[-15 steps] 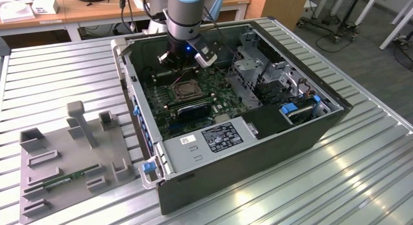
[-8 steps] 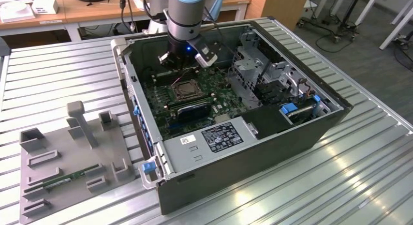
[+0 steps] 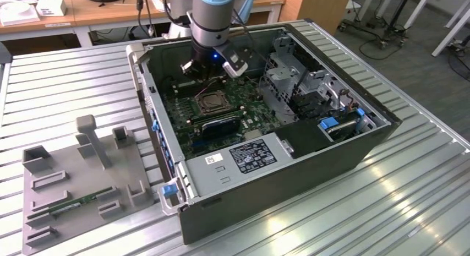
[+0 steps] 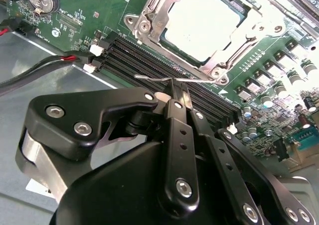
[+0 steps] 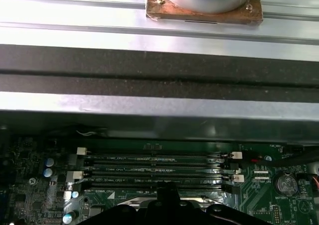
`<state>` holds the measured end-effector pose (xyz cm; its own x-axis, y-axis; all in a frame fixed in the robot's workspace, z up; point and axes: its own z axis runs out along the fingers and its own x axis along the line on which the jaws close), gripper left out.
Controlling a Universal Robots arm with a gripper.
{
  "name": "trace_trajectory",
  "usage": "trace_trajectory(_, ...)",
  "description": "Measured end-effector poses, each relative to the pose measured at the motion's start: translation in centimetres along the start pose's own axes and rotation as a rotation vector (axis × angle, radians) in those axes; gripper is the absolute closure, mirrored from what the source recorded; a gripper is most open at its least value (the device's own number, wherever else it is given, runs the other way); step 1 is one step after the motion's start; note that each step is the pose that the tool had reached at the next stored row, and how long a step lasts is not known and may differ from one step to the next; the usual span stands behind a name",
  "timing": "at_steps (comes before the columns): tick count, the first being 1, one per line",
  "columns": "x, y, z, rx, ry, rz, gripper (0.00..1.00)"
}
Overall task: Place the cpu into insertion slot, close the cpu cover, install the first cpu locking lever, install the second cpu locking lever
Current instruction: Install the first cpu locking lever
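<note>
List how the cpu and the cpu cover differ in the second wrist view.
The cpu is a solid, plain pale plate; the cpu cover is an open frame with studs at its corners. The cpu fills the middle; the cpu cover rings it. Both are silvery metal and lie flat.

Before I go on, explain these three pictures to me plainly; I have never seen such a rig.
The exterior view looks down on a robot arm reaching into an open computer case on a slatted metal table. At the exterior view's left, a grey tray holds a green memory stick. The other two pictures come from cameras at the arm's wrist. In the second wrist view the black claw is shut, its tips at a thin wire lever; whether it pinches it is unclear. Beyond, the cpu lies framed by the closed cpu cover.
</note>
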<state>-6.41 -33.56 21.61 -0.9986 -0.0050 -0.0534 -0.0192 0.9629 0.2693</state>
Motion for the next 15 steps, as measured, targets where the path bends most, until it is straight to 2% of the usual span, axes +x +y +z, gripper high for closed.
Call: trace_trajectory(15,-0.30,-0.31,1.09,0.0000,0.0001,0.000,0.89)
